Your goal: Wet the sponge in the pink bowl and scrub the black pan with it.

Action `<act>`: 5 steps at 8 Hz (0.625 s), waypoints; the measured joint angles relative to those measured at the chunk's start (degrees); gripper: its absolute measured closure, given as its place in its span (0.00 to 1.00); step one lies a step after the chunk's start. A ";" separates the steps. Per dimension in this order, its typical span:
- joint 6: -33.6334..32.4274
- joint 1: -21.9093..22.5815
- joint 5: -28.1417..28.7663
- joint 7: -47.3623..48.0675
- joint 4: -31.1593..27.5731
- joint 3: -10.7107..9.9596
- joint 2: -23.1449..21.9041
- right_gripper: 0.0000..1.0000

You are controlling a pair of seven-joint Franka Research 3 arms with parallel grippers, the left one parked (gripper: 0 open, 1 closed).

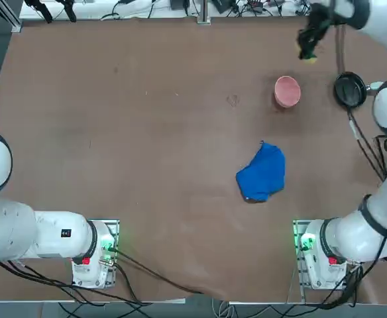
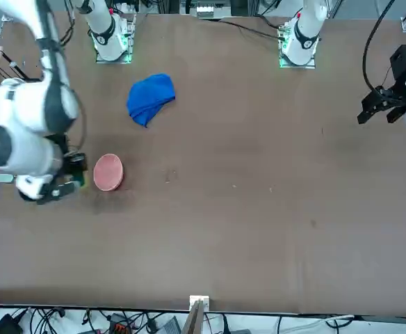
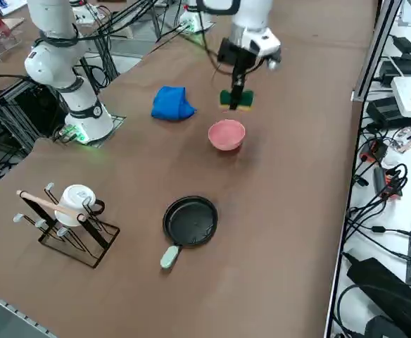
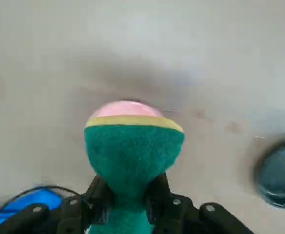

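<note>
Starting from the robot's edge of the bench, the first loose thing is the blue cloth (image 1: 263,173), crumpled and lying apart from everything else, roughly midway out on the working arm's half. Farther out sits the pink bowl (image 1: 287,91), upright on the bench, and beside it toward the bench's right edge the black pan (image 1: 349,89) rests flat with its light handle (image 3: 169,256) pointing away from the bowl; bowl and pan are near each other but not touching. Near the right edge a wire rack (image 3: 68,229) carries a white mug (image 3: 77,199).

Beyond the bowl, well short of the bench's far edge, the right gripper (image 3: 236,96) hangs in the air with its fingers closed tight on the sponge (image 4: 132,146), pinching it so the green face bulges between the pads and the yellow layer shows at the outer end. The wrist view looks past the sponge onto the bowl's rim, and the side view shows the sponge above and just behind the bowl, clear of it.

Judging by this, the pick-up is finished and the arm looks partway through carrying the sponge past the bowl to put it down. The sponge is well above the rim and clear of the pan, and wetting and scrubbing are most likely both done.
</note>
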 joint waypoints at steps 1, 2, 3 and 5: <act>0.24 3.91 1.57 3.22 -0.28 0.05 0.52 0.62; 1.14 7.88 2.22 7.93 -0.45 0.06 1.39 0.62; 3.23 11.59 2.46 13.63 -0.70 0.09 2.75 0.62; 8.96 17.61 2.56 23.68 -1.01 0.06 6.58 0.62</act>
